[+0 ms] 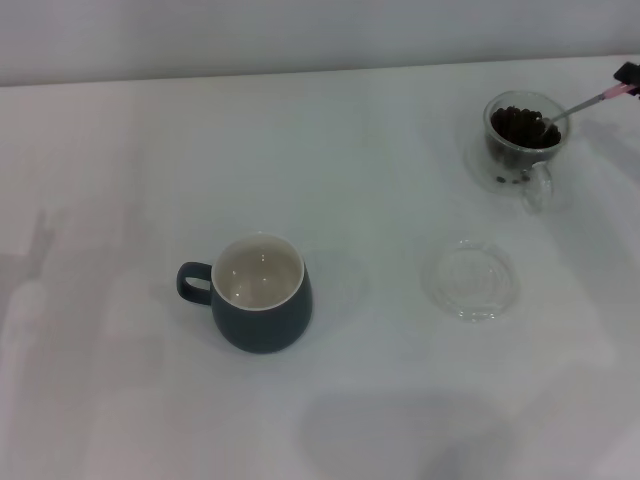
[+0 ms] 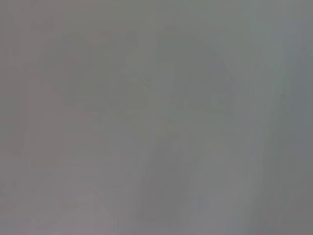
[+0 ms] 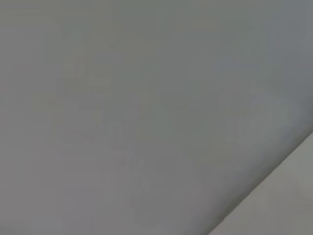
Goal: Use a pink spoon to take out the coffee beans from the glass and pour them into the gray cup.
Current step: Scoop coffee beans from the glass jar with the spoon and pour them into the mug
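One pink spoon reaches into the glass.

Bare test-bench setting: plain white tabletop against a blank pale wall, holding staged cups and a clear glass lid.

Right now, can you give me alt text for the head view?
The pink spoon, held at the frame's right edge by the right gripper, dips into the coffee beans in the glass. The gray cup sits empty at centre-left.
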Tool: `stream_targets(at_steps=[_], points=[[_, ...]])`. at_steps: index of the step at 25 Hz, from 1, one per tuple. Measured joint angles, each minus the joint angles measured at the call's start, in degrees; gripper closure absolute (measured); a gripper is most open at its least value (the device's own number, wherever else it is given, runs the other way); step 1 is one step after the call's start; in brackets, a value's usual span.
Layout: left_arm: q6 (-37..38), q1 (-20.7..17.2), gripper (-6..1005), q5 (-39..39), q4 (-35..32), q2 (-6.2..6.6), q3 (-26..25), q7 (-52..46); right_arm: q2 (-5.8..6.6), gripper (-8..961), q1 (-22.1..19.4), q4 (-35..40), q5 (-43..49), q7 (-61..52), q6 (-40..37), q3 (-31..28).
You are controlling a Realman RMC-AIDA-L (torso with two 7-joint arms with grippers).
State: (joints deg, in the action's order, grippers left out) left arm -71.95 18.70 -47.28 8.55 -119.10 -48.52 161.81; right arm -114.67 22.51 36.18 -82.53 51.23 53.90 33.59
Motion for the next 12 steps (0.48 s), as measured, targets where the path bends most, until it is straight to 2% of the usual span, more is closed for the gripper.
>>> stream_targets(at_steps=[5,12], points=[[0.0,0.6,120,0.0,-0.2,0.01,-0.1,0.0,0.09,808,0.5,-1.5,-0.1,-0.7,-0.1,-2.9],[0.1,1.7,120,-0.1,-1.6,0.01,-0.1,0.0,1.40,808,1.1,-5.4,-1.0,-2.6,-0.2,-3.9]])
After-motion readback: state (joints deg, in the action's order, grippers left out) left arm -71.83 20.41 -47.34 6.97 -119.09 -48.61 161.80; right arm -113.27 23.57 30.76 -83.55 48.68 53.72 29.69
